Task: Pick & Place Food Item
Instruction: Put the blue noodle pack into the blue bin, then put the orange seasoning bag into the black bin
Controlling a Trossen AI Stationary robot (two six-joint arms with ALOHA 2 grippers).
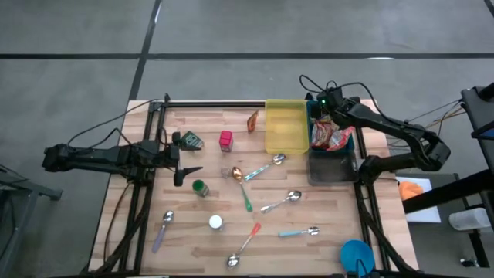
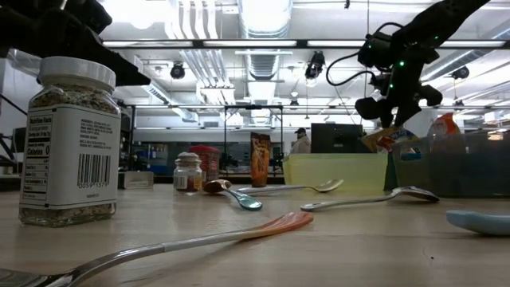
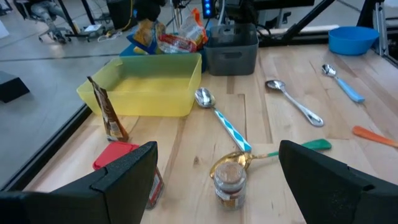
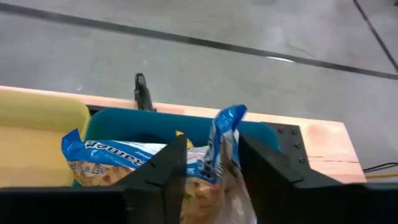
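Two dark grippers are visible at the wooden table (image 1: 324,224). The right gripper (image 4: 211,163) hangs above the blue plastic bin (image 4: 149,127) at the far right part of the table, and its two fingers stand a little apart around the upright edge of a blue-and-white snack packet (image 4: 225,140); whether the fingers press on the packet I cannot tell. A second blue printed snack bag (image 4: 118,158) lies in the same bin, just beside the gripper, and the yellow plastic tray (image 1: 285,126) touches the bin on the side toward the left arm. A dark grey plastic box (image 1: 332,166) stands just beside the blue bin, nearer to the front edge. The left gripper (image 3: 214,180) waits raised over the left side of the table, with its fingers wide apart and nothing between them. Just in front of it stand a small glass spice jar with brown content (image 3: 227,182) and a red flat box (image 3: 127,165). Beyond them lie a metal spoon with blue striped handle (image 3: 221,118) and a brown upright sachet (image 3: 106,115), which is near the yellow tray.
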